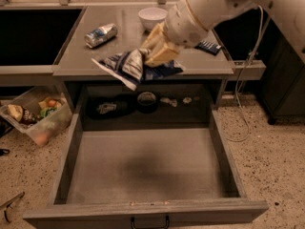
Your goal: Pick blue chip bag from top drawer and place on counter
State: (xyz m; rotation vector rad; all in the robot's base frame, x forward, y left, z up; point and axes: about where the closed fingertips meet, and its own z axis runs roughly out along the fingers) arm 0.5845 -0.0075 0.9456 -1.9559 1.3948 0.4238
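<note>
The blue chip bag [125, 67] is crumpled, dark blue with white panels. My gripper [159, 51] is shut on its middle and holds it just above the front edge of the counter [76, 56]. The bag hangs out to both sides of the gripper. The top drawer [143, 168] is pulled fully open below, with a gray floor and a dark handle [149, 222] at its front. The arm reaches in from the upper right.
On the counter lie a silver-blue drink can [101, 35] on its side, a white bowl [152, 18] and a small dark-blue bar wrapper [208, 46]. Small items sit in the shaded back part of the drawer. A clear bin of snacks [33, 116] stands on the floor at left.
</note>
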